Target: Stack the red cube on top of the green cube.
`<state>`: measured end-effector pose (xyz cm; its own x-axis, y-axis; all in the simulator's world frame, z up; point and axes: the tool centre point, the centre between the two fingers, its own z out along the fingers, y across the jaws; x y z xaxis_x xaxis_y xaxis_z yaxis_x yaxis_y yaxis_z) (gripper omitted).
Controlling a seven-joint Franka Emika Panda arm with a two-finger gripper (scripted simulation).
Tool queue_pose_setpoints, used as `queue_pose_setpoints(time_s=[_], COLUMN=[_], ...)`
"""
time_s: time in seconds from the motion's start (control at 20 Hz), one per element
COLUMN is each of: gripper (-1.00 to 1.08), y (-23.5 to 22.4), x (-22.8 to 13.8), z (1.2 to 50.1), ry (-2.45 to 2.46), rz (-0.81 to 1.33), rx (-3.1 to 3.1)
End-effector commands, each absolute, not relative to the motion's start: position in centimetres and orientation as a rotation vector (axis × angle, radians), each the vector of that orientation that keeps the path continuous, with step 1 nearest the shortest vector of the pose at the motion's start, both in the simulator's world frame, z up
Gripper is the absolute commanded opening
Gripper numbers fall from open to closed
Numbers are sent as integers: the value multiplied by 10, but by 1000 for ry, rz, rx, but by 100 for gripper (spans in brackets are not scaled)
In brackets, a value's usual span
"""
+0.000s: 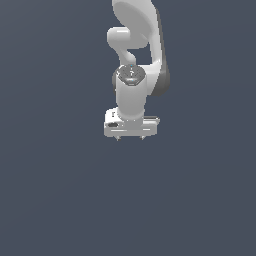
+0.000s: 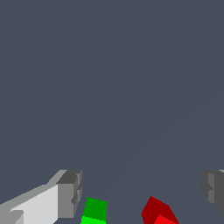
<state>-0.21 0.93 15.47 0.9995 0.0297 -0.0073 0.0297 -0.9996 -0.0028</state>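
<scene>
White tool (image 1: 130, 138) hanging over the plain grey desk (image 1: 55, 200).
We see its fingers (image 2: 70, 194) spread wide apart, empty, with the small bright green cube (image 2: 95, 211) and small bright red cube (image 2: 158, 213) apart between them.

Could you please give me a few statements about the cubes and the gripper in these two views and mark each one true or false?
1. The gripper is open, with nothing between its fingers. True.
2. The red cube already sits on top of the green cube. False: in the wrist view they lie apart, side by side on the grey surface.
3. Both cubes show in the wrist view. True, though each is cut off by the picture's edge.
4. Both cubes are plainly visible in the exterior view. False: that view shows only the white arm over the grey surface.
5. The gripper is shut on the green cube. False: the fingers stand wide apart.
</scene>
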Motion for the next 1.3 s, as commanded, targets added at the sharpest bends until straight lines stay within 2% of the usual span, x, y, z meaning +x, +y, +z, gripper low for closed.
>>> queue_pose_setpoints(time_s=[0.0,0.6,1.25], gripper=[100,100,100], y=[9,-8,-48], x=[-2,-25,-102], z=[155,141,96], ry=[-47,84,491], rz=[11,9,3], rx=[-3139,-3138,-3103])
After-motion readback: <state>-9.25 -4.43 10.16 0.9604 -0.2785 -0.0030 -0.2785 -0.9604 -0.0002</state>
